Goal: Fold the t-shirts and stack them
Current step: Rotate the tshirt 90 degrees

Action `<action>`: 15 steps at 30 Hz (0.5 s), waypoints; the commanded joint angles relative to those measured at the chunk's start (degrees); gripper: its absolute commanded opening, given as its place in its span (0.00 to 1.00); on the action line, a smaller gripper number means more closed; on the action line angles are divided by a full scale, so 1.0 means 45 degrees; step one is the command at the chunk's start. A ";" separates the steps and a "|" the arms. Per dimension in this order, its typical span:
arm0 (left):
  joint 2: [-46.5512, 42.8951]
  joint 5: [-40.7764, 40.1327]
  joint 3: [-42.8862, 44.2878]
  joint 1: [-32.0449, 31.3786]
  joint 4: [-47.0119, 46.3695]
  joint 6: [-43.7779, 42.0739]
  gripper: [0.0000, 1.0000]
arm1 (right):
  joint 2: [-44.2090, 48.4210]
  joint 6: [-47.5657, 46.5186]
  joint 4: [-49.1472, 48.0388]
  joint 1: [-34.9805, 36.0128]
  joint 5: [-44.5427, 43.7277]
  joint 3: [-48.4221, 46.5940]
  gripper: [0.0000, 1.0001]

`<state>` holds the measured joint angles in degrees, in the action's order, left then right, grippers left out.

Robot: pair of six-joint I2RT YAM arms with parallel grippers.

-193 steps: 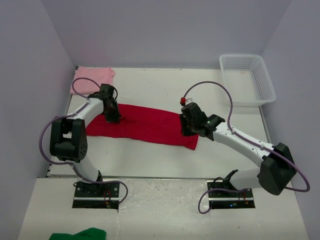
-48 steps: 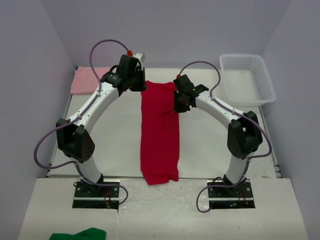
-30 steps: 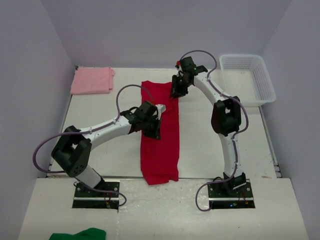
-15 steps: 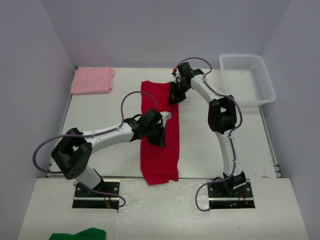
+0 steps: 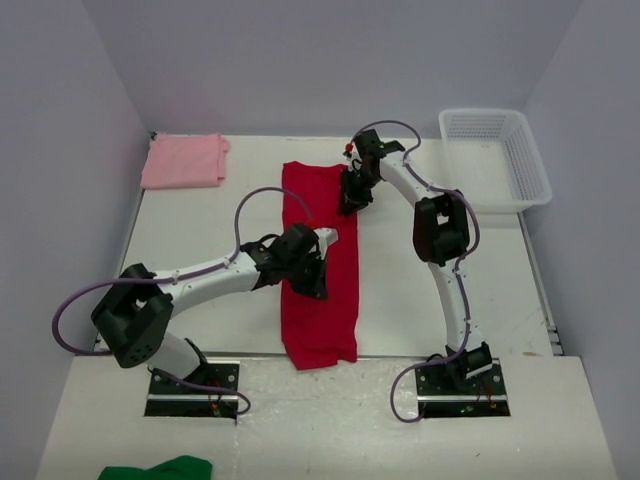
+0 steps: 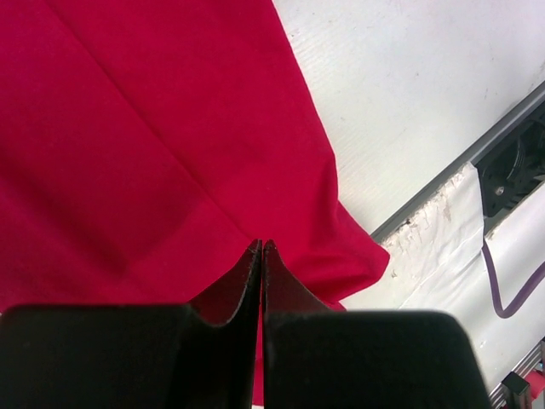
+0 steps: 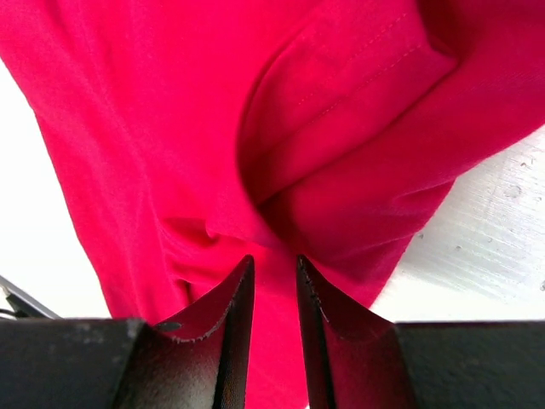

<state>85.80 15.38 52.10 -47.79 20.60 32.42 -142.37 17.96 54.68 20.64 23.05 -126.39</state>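
The red t-shirt [image 5: 325,320] runs along the table [image 5: 200,210] from far edge to near edge; right pincer [image 5: 348,205], slightly open, is over its right edge near the far end; left pincer [image 5: 310,285], shut empty, sits over its middle.

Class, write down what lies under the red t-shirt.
The red t-shirt lies on the white table, whose bare top shows on both sides. Anything directly beneath the cloth is covered and cannot be seen.
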 commanded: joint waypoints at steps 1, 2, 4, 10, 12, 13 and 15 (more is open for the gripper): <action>-0.0395 0.0177 -0.0170 -0.0083 -0.0320 0.0099 0.00 | 0.0308 -0.0279 -0.0001 -0.0095 -0.0414 0.0039 0.27; -0.0337 0.0215 -0.0248 -0.0064 -0.0339 0.0119 0.00 | 0.0386 -0.0260 -0.0021 -0.0095 -0.0492 0.0117 0.27; -0.0297 0.0274 -0.0307 -0.0083 -0.0437 0.0099 0.00 | 0.0581 -0.0279 -0.0079 -0.0095 -0.0532 0.0312 0.27; -0.0297 0.0255 -0.0522 -0.0064 -0.0554 0.0060 0.00 | 0.0816 -0.0279 -0.0488 -0.0095 -0.0299 0.1093 0.23; -0.0375 0.0255 -0.0542 -0.0064 -0.0535 0.0041 0.00 | 0.0778 -0.0279 -0.0529 -0.0095 -0.0162 0.1230 0.13; -0.0375 0.0236 -0.0542 -0.0064 -0.0535 0.0021 0.00 | 0.0797 -0.0299 -0.0568 -0.0095 -0.0122 0.1289 0.04; -0.0395 0.0197 -0.0581 -0.0064 -0.0515 0.0002 0.00 | 0.0913 -0.0279 -0.0762 -0.0095 -0.0257 0.1601 0.00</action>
<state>85.69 15.49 49.82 -47.81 20.34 32.40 -141.34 17.80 52.23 20.49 22.46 -121.05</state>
